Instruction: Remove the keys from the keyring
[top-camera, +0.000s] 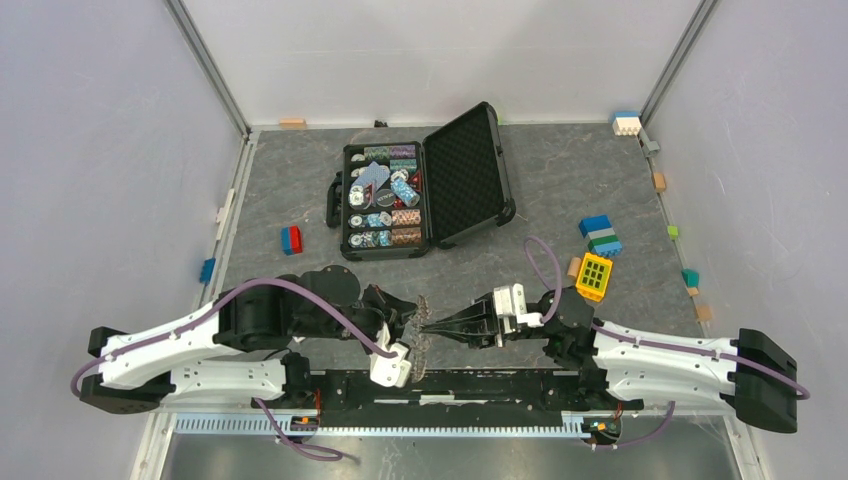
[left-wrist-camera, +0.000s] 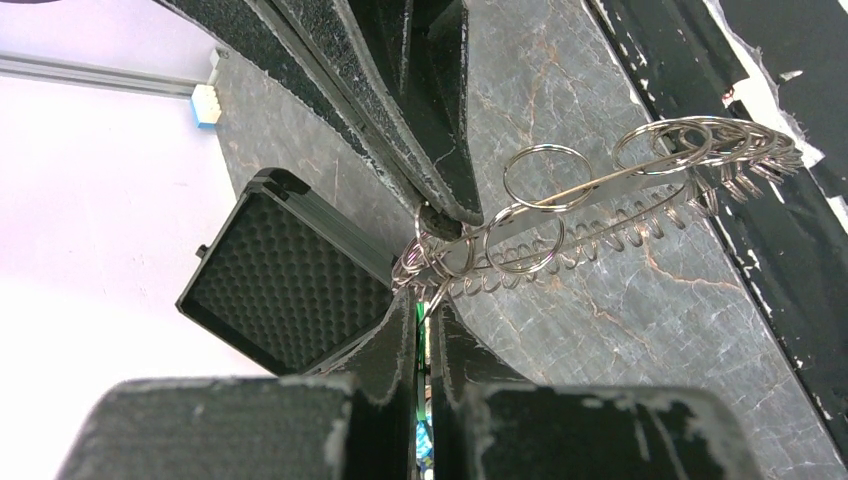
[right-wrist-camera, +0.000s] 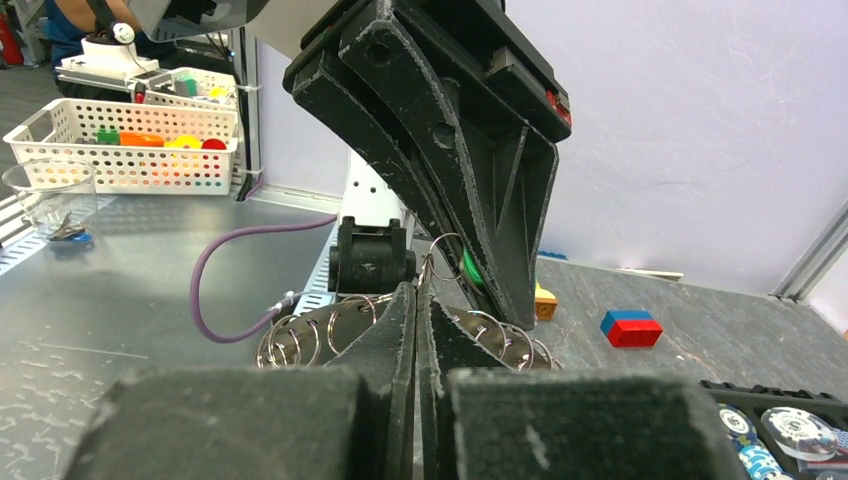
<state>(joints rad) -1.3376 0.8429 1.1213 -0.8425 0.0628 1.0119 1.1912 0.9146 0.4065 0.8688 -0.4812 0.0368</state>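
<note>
Keyring (left-wrist-camera: 620, 185) | left tool (left-wrist-camera: 425, 300) clamped on it (keys (top-camera: 422, 345) fanned) | right tool (right-wrist-camera: 421, 292) closed tight, tips touching it

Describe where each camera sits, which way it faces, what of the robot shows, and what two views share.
Top external: above and behind the bases, looking down on the table; both arms show, left hand and right hand meeting at the keyring.
Left wrist: along its own shut fingers, facing the right hand and the open case.
Right wrist: along its own fingers, facing the left hand, toward a basket.
Shared: both wrist views show the keyring.
</note>
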